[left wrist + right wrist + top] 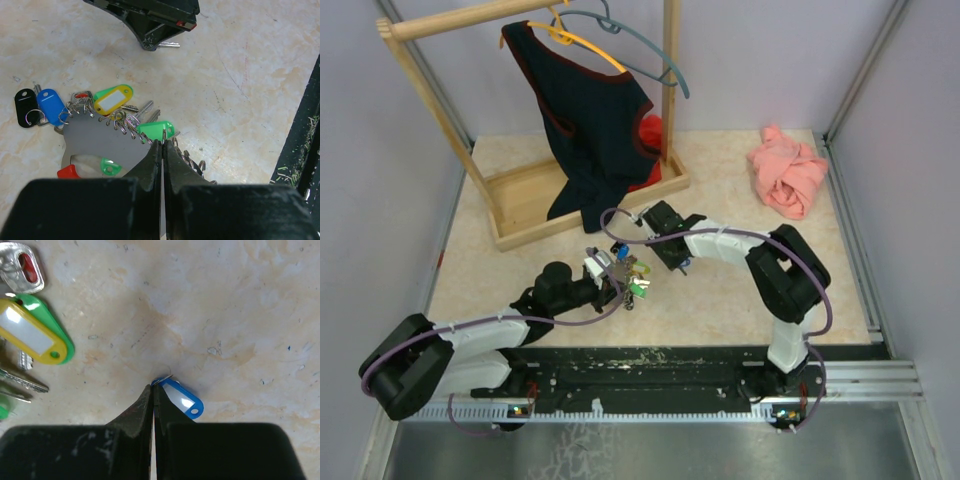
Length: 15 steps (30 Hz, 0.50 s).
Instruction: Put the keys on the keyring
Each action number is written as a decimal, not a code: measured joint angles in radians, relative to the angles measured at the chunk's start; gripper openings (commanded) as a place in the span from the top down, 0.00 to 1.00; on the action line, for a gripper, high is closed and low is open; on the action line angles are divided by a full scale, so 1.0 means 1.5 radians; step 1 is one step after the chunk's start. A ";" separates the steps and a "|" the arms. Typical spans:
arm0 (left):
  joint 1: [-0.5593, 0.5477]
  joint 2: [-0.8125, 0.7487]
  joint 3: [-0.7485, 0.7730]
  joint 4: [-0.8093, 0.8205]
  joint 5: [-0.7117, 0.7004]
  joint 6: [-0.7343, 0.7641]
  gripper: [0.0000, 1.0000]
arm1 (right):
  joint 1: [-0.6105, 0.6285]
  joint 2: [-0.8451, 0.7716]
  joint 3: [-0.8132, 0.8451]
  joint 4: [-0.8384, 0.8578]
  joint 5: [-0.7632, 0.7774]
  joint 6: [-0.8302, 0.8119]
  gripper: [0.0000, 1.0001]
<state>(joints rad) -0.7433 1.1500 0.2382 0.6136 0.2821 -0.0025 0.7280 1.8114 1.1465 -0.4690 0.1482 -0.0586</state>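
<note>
Steadiness counts: with the left hand (163, 145) clenched on the keyring (100, 142), whose keys (144, 108) fan across the tabletop (240, 100), the right hand (153, 387), clenched on the loose blue tag (182, 401), should approach slowly from 2 o'clock.

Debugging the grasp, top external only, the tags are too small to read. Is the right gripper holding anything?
Observer: Right wrist view: the right gripper is shut, with a blue tag and its thin ring right at the fingertips.
Operator: Is the key with it?
Observer: Left wrist view: a silver key pokes out beside the right gripper's fingers.
Operator: And the left?
Observer: The left gripper is shut too, with its tips on the keyring beside a green tag at the edge of the bunch.
</note>
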 measured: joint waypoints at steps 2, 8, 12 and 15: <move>0.000 0.000 0.000 0.000 0.000 0.000 0.99 | 0.000 0.016 0.025 -0.020 -0.006 0.012 1.00; 0.000 0.000 0.000 0.000 0.000 0.000 0.99 | 0.000 0.043 0.085 -0.081 -0.022 0.030 1.00; 0.000 0.000 0.000 0.000 0.000 0.000 0.99 | -0.001 0.054 0.101 -0.098 -0.016 0.042 0.96; 0.000 0.000 0.000 0.000 0.000 0.000 0.99 | -0.002 0.054 0.101 -0.104 -0.005 0.049 0.87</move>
<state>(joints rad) -0.7433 1.1500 0.2382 0.6132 0.2821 -0.0025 0.7250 1.8923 1.2976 -0.6254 0.1402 0.0151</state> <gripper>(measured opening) 0.016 0.054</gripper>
